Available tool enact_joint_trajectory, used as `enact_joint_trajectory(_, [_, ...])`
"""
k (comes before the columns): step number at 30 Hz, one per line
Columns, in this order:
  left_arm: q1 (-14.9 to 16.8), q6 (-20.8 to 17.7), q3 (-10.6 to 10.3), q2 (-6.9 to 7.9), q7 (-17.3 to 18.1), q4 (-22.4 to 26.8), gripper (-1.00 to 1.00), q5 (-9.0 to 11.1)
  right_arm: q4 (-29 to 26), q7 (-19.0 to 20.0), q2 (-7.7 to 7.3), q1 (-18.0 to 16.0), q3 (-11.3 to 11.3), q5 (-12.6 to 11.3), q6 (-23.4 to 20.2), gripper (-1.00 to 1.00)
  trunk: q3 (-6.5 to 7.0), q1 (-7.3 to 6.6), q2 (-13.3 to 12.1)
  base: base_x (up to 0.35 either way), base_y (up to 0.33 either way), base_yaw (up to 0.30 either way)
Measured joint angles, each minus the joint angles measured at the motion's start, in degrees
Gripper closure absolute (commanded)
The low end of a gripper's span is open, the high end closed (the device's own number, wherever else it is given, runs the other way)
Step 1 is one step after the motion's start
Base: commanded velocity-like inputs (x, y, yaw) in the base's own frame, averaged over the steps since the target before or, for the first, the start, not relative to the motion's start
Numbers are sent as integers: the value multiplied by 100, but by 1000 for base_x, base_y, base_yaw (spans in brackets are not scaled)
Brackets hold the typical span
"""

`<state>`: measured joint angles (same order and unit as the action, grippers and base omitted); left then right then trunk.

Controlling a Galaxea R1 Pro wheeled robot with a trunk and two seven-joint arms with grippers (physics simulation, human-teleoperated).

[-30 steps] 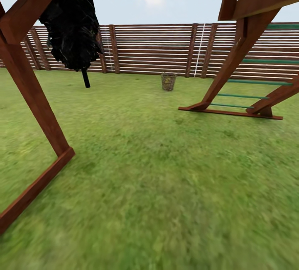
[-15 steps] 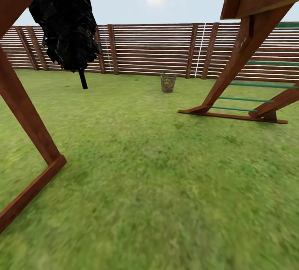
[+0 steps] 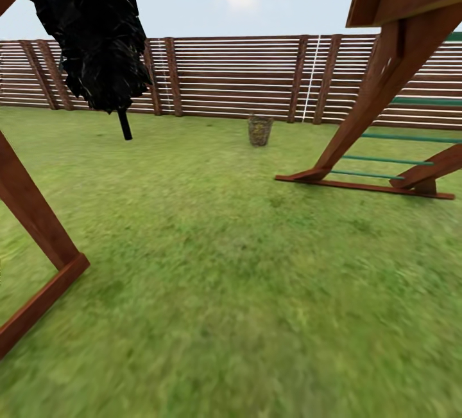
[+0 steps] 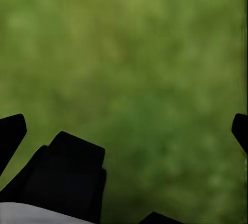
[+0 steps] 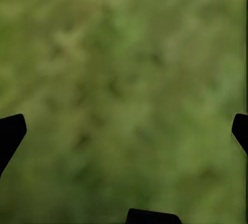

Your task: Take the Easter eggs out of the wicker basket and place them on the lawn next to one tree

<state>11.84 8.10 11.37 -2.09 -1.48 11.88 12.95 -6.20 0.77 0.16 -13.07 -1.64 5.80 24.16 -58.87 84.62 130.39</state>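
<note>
Both pincers are spread wide with nothing between their fingers: the left pincer (image 4: 124,131) and the right pincer (image 5: 124,131) each hang over blurred grass. Ahead, the lawn (image 3: 244,289) runs to the slatted fence (image 3: 237,74). The basket (image 3: 260,130) stands upright on the grass near that fence, between a black tree (image 3: 96,33) and a wooden play frame (image 3: 378,97).

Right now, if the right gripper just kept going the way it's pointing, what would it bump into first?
Probably the lawn. The right gripper has its fingers spread wide apart with only blurred green grass ahead of them; how far off the ground lies is unclear.
</note>
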Motion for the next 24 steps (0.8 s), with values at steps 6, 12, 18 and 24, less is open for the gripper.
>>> enact_joint_trajectory(6, [0, 0, 0, -2, 0, -1, -100, -1, 0, 2, -7, 0, 0, -1, 4, -100, 0, 0, 0, 314, -102, 109])
enact_joint_trajectory(12, [1, 0, 0, 0, 0, -1, -100, 0, 14, -10, -9, 1, 6, -30, -26, -100, 0, 0, 0, 314, -102, 7])
enact_joint_trajectory(18, [1, 0, 0, 0, 0, -1, -100, 0, 2, -3, -4, 1, 0, -2, -5, -100, 0, 0, 0, 314, -102, 0])
enact_joint_trajectory(24, [0, 0, 0, 0, 0, 0, -100, 0, 1, -6, -9, 0, 5, -8, 3, -100, 0, 0, 0, 314, -102, 66])
